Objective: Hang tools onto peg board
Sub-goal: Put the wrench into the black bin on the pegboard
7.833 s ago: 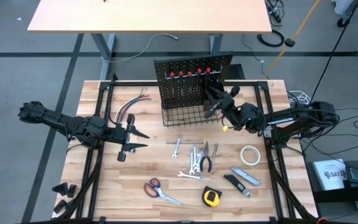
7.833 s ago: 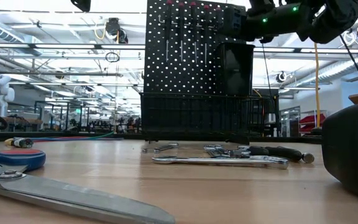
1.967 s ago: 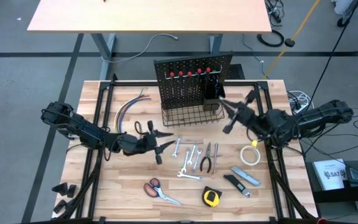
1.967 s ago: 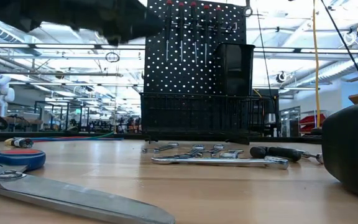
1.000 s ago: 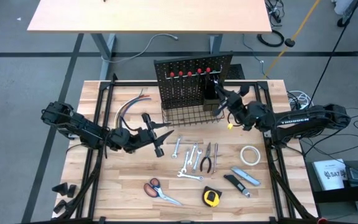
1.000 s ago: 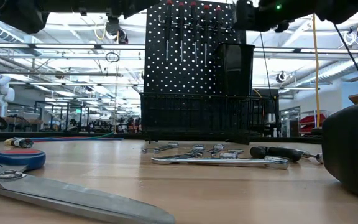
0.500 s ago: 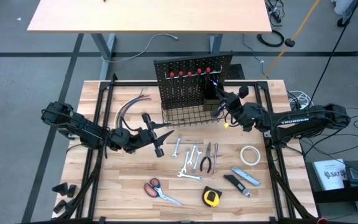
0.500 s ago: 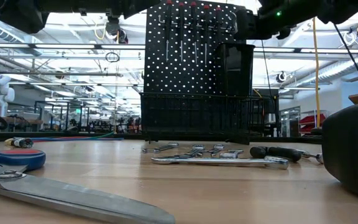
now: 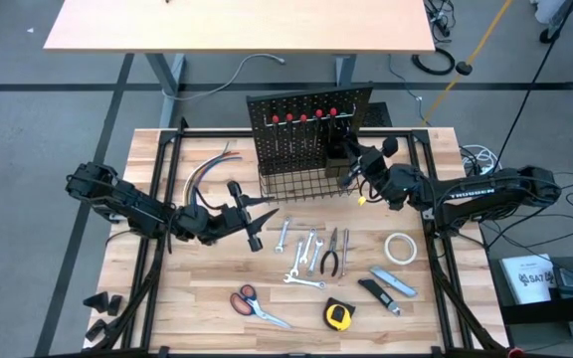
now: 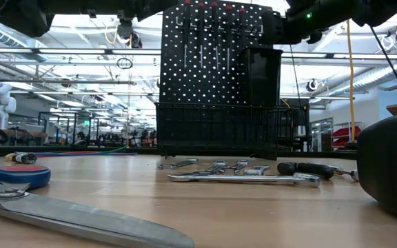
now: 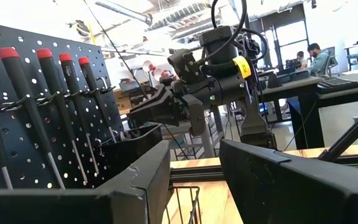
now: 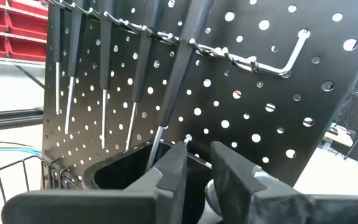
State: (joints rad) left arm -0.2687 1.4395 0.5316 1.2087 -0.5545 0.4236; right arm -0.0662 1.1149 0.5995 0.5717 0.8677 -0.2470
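The peg board (image 9: 301, 134) stands upright at the table's (image 9: 217, 308) far edge. The right claw (image 9: 350, 165), narrowly parted, holds nothing beside its cup (image 12: 135, 165). The left claw (image 9: 252, 221), half-open, hovers near the wrenches (image 9: 301, 254).

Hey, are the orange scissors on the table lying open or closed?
Closed, as far as the high view shows: the scissors lie flat on the table, blades together in one silver strip, both handle loops side by side.

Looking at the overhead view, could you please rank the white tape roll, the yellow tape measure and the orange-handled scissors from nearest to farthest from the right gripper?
Measured from the right gripper at the peg board:
1. White tape roll, on the table's right side, below the right arm.
2. Yellow tape measure, near the front edge, centre.
3. Orange-handled scissors, front edge, further toward the left arm's side.
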